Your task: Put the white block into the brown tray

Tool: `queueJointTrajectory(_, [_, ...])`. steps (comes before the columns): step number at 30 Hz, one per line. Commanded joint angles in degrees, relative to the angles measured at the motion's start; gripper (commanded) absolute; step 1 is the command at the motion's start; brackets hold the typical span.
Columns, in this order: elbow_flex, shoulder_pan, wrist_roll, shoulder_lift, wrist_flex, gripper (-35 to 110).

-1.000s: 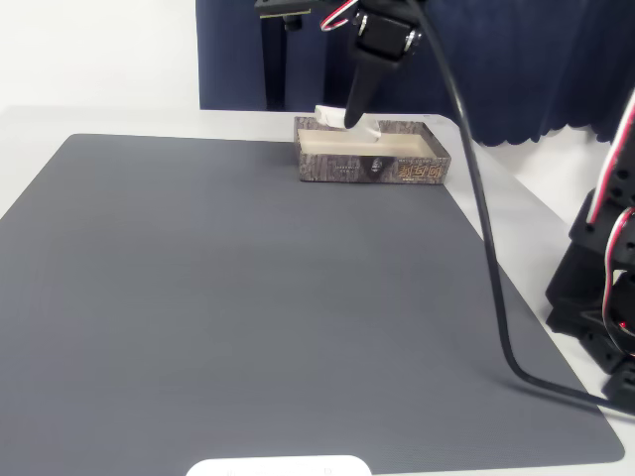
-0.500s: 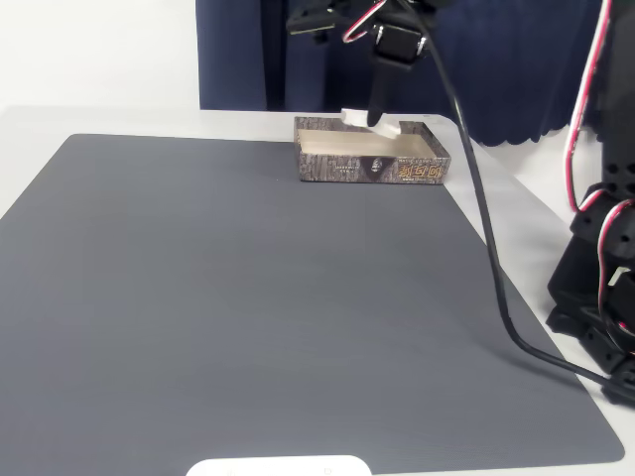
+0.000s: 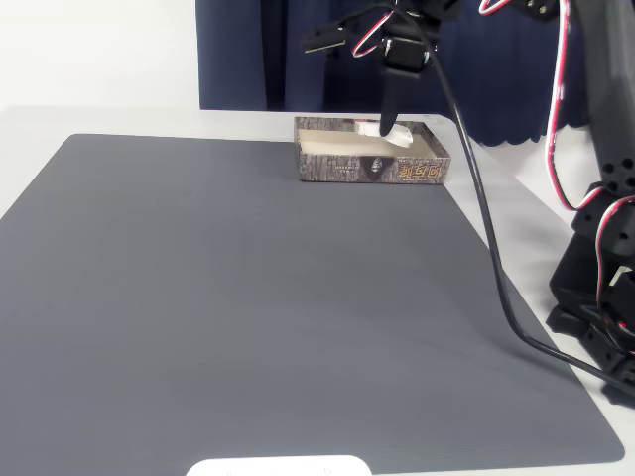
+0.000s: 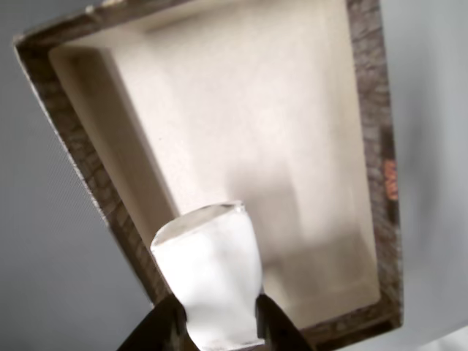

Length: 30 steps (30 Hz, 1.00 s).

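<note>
Nearest in the fixed view: the rounded edge of a flat white plate [image 3: 279, 465] at the bottom border, well apart from the tool. Beyond it, a broad dark grey mat [image 3: 248, 297] spread over a pale table [image 3: 99, 117], bare across its whole near stretch. To the right of the mat, a black cable [image 3: 486, 248] curving down from the arm toward the black base [image 3: 600, 297] with red and white wires.

Farther back, directly beneath the tool: the brown tray [image 3: 371, 166], set at the mat's far edge, dark bark-patterned walls outside with small gold marks, pale cream inside. Above its open top, the gripper [image 3: 389, 130], pointing steeply down from the black arm, clenched on the white block [image 3: 385, 132]. Block held at the tray's rim level or just inside; cannot tell from this view whether it touches the floor.

In the wrist view: black fingers [image 4: 164, 329] pressed against both long sides of the white block [image 4: 212, 281], its rounded end pointing away from the camera, hanging over the tray [image 4: 84, 157] near one long wall, with the cream floor spread beyond it.

Farthest from the tool: a dark blue curtain [image 3: 496, 69] behind the table and a white wall [image 3: 94, 50] to its left.
</note>
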Motion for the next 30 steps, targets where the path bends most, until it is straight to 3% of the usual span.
queueJointTrajectory(1, [-5.5,0.4,-0.5,-1.4,0.4,0])
queueJointTrajectory(23, [-17.1,-0.1,-8.6,-11.9,0.9,2])
queueJointTrajectory(30, [-19.6,0.2,-10.2,-14.1,0.5,10])
